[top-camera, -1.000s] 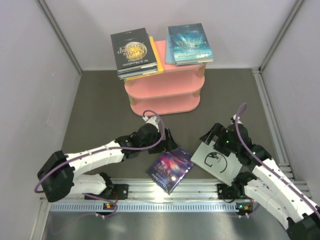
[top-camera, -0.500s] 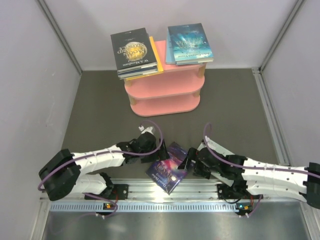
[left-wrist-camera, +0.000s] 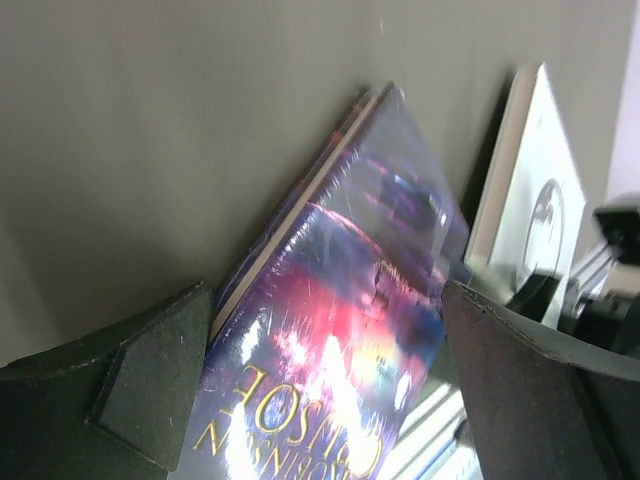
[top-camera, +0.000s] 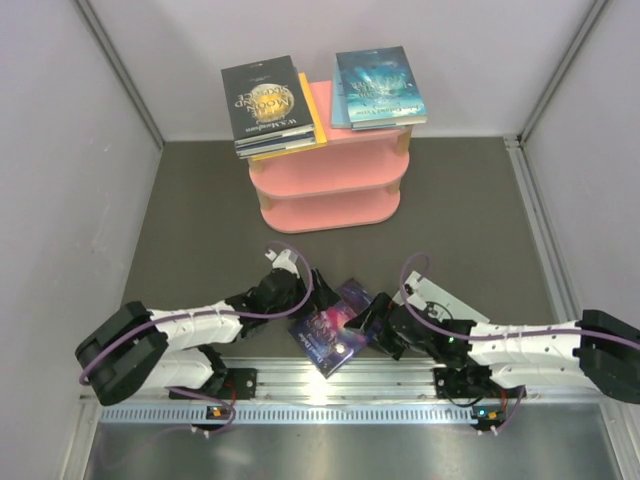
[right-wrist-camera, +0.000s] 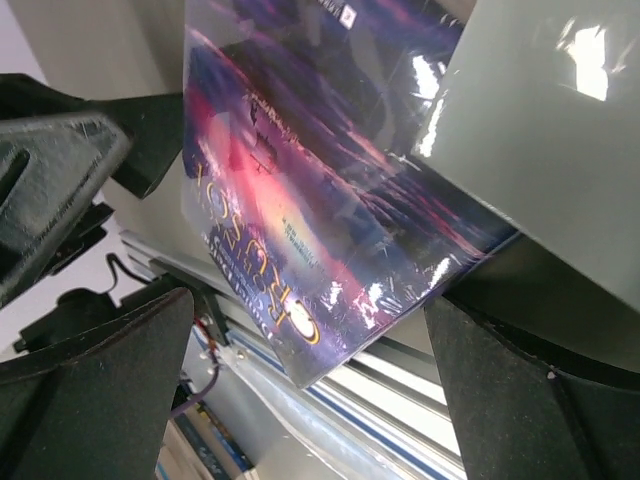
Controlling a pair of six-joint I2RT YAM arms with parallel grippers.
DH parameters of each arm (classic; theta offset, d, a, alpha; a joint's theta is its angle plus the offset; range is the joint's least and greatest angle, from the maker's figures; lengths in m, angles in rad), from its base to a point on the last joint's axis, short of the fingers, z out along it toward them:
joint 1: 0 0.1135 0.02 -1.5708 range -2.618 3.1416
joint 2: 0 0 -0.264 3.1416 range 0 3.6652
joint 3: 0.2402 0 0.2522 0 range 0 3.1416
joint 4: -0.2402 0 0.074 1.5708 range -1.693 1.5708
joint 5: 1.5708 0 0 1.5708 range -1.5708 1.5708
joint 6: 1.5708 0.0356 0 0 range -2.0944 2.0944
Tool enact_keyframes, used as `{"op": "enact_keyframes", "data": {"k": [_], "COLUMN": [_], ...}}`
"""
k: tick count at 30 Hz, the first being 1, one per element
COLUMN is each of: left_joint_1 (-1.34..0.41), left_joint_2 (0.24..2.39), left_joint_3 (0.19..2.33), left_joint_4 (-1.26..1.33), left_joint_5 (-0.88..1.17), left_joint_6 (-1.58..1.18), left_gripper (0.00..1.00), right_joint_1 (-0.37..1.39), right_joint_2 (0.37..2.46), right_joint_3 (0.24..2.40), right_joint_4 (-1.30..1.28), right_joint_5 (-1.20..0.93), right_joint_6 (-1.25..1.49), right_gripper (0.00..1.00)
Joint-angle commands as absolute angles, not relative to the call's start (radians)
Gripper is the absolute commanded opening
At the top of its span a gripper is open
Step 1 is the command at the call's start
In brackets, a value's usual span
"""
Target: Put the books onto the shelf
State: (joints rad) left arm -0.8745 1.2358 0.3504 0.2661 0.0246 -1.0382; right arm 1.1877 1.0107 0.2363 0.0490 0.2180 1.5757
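Nearby, grey-white book (left-wrist-camera: pixel 535 190) beside purple book (top-camera: pixel 333 325).

Your overhead view is bright, even and sharp, with only soft shadows and a white glare on the rail (top-camera: pixel 270 385). Both wrist views are dimmer and blurred up close. In them, the purple book (left-wrist-camera: pixel 330 340) throws hot glare off its glossy cover.

- Left arm (top-camera: pixel 190 322): white shell segments, black joint housings.
- Right arm (top-camera: pixel 520 345): same white-and-black build.
- Purple cable (top-camera: pixel 310 285): thin, running along each arm in loops.
- Bases (top-camera: pixel 215 378): black blocks.
- Fingers (left-wrist-camera: pixel 140 400): matte black, wedge-shaped, faintly grainy surface.
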Motion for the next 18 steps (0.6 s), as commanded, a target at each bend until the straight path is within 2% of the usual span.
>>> {"op": "enact_keyframes", "data": {"k": [1,5,12,15,18], "left_joint_1": [-0.943,-0.948,-0.95,-0.95,-0.95], "left_joint_2": [1.263,1.235,1.194,1.131,1.105], "left_joint_3": [0.29,0.269,0.218,0.238,0.256], "left_joint_4": [0.48,0.517,0.598,0.571,0.529], "left_joint_5": [0.333,0.339,0.359,0.357,0.356], "left_joint_6": [-1.227,-1.253,-1.316,-1.313,-1.299], "left_gripper": [0.99,0.99,0.99,0.99,0.99], "right_joint_1": [1.242,1.313,1.327,1.328,1.328], "right_joint_2": [1.143,1.031,0.766,0.718,0.701], "right_joint_3": [0.149,0.15,0.247,0.268,0.224], "right_joint_4": [0.242,0.244,0.031,-0.023,0.061], "right_joint_5": [0.313,0.445,0.679,0.716,0.713], "right_joint_6": [1.653,1.677,1.592,1.559,1.543], "right_gripper": [1.0,1.0,1.0,1.0,1.0]}}
